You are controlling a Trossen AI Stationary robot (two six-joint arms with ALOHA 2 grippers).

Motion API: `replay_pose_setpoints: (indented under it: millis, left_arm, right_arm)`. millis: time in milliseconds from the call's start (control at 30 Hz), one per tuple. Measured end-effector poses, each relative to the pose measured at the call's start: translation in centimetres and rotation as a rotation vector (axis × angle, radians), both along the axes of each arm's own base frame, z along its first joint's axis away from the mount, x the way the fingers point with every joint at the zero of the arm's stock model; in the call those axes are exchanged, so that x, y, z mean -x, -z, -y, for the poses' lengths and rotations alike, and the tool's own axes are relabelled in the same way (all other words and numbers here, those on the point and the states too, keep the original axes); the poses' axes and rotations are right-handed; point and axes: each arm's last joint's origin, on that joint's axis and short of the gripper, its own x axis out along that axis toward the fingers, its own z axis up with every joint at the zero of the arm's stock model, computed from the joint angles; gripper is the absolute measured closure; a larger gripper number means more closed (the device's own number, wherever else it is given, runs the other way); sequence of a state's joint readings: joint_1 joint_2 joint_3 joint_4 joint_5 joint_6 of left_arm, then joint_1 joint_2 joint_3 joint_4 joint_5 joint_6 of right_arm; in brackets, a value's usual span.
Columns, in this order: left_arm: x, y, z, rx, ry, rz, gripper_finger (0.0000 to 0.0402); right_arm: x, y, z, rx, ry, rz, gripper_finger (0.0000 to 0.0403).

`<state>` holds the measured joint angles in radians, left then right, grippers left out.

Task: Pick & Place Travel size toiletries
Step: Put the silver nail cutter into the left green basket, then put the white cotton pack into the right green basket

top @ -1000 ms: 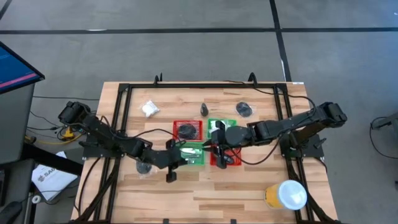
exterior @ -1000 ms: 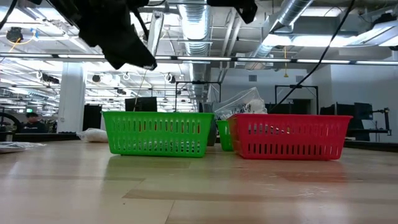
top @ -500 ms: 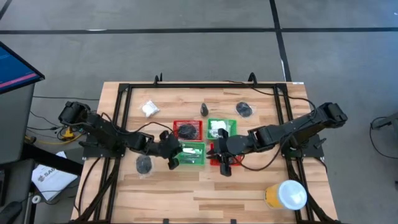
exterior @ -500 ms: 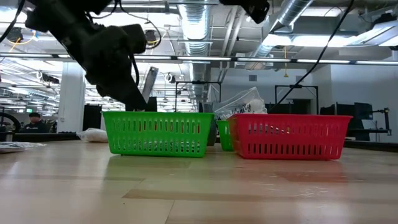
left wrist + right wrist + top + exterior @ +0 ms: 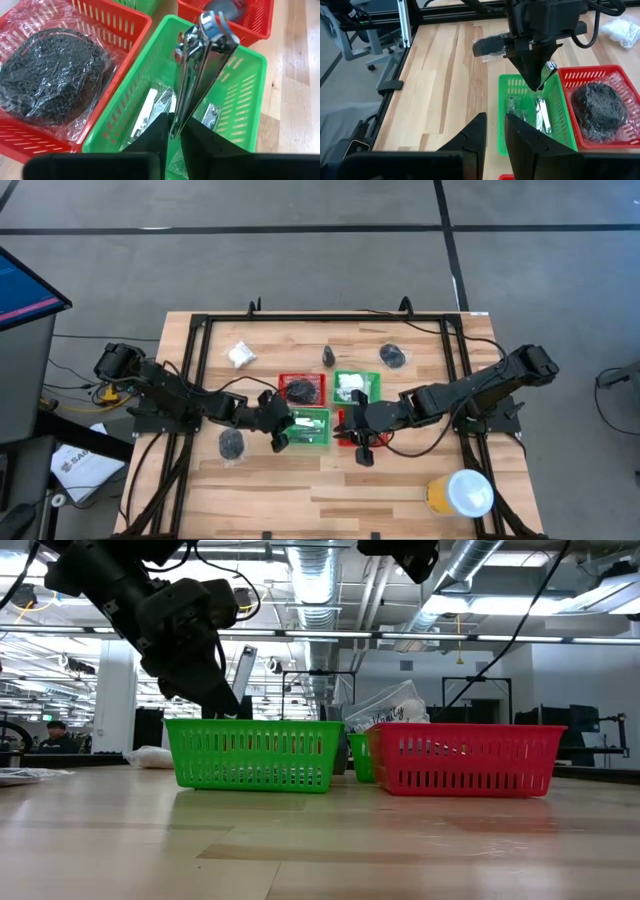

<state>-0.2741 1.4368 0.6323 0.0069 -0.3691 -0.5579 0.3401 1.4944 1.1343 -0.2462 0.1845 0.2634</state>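
— Four baskets sit bunched mid-bench [image 5: 190, 480]. Which one is the left gripper [image 5: 175, 120] at?

— The front green basket [image 5: 250, 55]. The gripper hangs just over its edge, fingers [image 5: 160, 131] pinched on a silver clipper [image 5: 200, 75], which stands tilted above the basket's inside. More silver pieces [image 5: 150, 112] lie flat on its bottom.

— What crowds it?

— A red basket [image 5: 135, 30] touches it on one side, filled by a black coiled piece [image 5: 50, 75] in clear wrap. Another red basket [image 5: 350, 437] stands on its other side, and the right gripper [image 5: 362, 448] hovers at that one's near edge, close to the left arm. Behind it is a second green basket [image 5: 357, 385] holding a white packet [image 5: 347, 390].

— Is the right gripper carrying anything?

— No. Its wrist view shows the fingers [image 5: 477, 130] a narrow gap apart with nothing held between them.

— What lies loose on the bench?

— A white crinkly packet [image 5: 240, 356], a dark mini bottle [image 5: 328, 358] and a black coil [image 5: 393, 357] lie along the far side, well apart from each other. Another black coil [image 5: 231, 445] lies under the left arm. A yellow tub with a white lid [image 5: 462, 492] stands at the near right corner, away from both arms.

— Anything beyond the bench?

— From the low view, a person [image 5: 50, 732] sits far off in the room.
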Motion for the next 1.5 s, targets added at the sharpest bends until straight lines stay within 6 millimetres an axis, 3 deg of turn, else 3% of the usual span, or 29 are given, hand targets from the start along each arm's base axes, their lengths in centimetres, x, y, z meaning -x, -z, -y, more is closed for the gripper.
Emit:
replay_pose_setpoints:
  millis: [267,600,900,1233,1500]
  left_arm:
    - [0.0,0.0,0.0,0.0,0.0,0.005,0.0328]
    - [-0.1,-0.2,-0.4,-0.09,-0.052,0.021,0.0326]
    - [1.1,-3.0,-1.5,-0.113,-0.074,0.089,0.0326]
    - [4.4,-5.0,-4.9,-0.176,-0.272,0.007,0.0326]
    - [6.4,-3.8,-7.9,-0.194,-0.43,-0.224,0.0326]
  right_arm:
    - [0.0,0.0,0.0,0.0,0.0,0.0,0.0342]
    - [-0.3,0.3,-0.1,0.003,0.0,-0.004,0.0342]
    - [-1.3,2.2,-0.3,0.027,-0.002,-0.051,0.0342]
    - [-1.9,2.8,-0.4,0.018,0.007,-0.05,0.0342]
    - [-1.9,2.7,-0.4,0.016,0.007,-0.042,0.0342]
